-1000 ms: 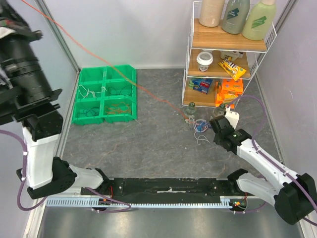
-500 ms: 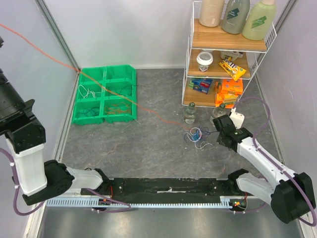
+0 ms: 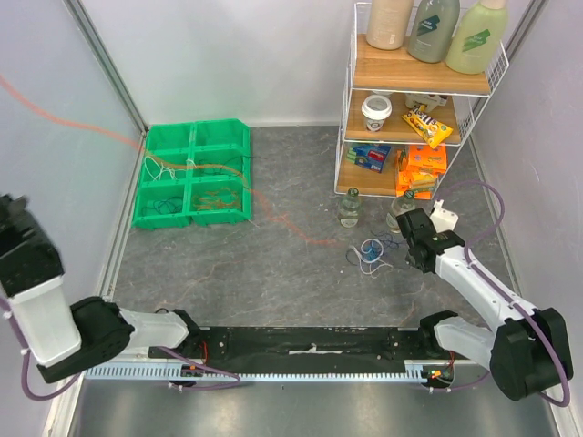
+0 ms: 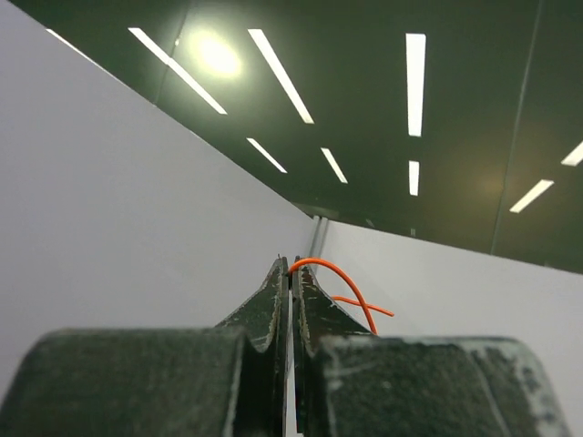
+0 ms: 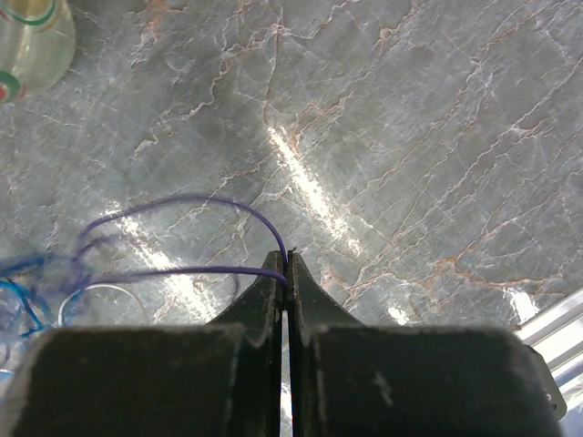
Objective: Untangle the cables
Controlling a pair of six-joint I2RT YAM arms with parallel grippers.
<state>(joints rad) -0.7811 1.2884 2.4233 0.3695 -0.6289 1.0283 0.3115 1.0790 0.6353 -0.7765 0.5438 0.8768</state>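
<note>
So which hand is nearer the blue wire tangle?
Right. The right hand is just right of the tangle, pinching a purple wire from it; the left hand is raised far off left, gripping an orange wire.

Orange cable (image 3: pixel 310 238) runs off the top view's left edge; blue cables (image 5: pixel 14 296) are blurred and cropped.

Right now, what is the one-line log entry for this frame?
left end effector: shut on orange cable | right end effector: shut on purple cable | tangle: small, on table
</note>
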